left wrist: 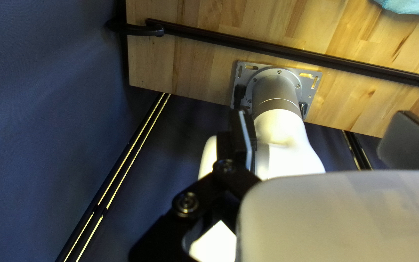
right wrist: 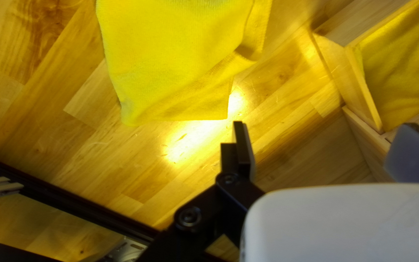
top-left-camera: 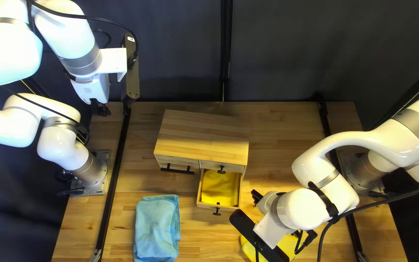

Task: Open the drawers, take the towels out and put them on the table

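Note:
A wooden drawer chest (top-left-camera: 202, 142) stands mid-table. Its lower right drawer (top-left-camera: 216, 207) is pulled out, and a yellow towel (top-left-camera: 220, 187) lies inside it. A folded blue towel (top-left-camera: 157, 227) rests on the table to the left of that drawer. Another yellow towel (top-left-camera: 246, 248) lies near the front edge, mostly hidden under my right wrist. In the right wrist view this towel (right wrist: 173, 58) lies flat ahead of my right gripper (right wrist: 326, 145), which is open, empty and just clear of it, beside the open drawer (right wrist: 362, 94). My left gripper (left wrist: 326, 142) is open, raised at the back left.
The chest's left drawer with a bar handle (top-left-camera: 176, 169) and the upper right drawer with a knob (top-left-camera: 221, 169) are shut. The left wrist view looks down on the left arm's base plate (left wrist: 242, 69) and a black rail (left wrist: 304, 54).

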Controlling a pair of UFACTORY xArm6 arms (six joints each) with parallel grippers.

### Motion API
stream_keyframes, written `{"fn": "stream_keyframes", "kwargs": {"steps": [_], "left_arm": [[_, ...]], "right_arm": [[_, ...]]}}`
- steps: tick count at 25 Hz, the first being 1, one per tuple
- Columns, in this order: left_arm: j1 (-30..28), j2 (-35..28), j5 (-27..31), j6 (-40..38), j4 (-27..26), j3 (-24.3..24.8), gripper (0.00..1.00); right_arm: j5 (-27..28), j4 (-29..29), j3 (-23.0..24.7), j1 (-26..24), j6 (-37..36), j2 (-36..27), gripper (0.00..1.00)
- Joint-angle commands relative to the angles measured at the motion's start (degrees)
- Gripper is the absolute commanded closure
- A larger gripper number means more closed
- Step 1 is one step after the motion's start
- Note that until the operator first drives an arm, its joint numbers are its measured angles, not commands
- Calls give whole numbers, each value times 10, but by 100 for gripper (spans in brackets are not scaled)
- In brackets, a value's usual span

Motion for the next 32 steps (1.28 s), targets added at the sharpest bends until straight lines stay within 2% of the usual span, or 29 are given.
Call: {"fn": "stream_keyframes", "kwargs": {"steps": [1,12,17,25,32], "left_arm": [[0,0,0,0,0,0,0],[0,0,0,0,0,0,0],[0,0,0,0,0,0,0],[0,0,0,0,0,0,0],[0,0,0,0,0,0,0]], "right_arm": [[14,-14,-11,-24,-54,-3,0],[-14,-33,-64,-91,-233,56,0],[-29,-37,-101,-108,-284,102,0],[-35,-37,-169,-115,-321,182,0],[-39,-36,-195,-109,-323,221,0]]}}
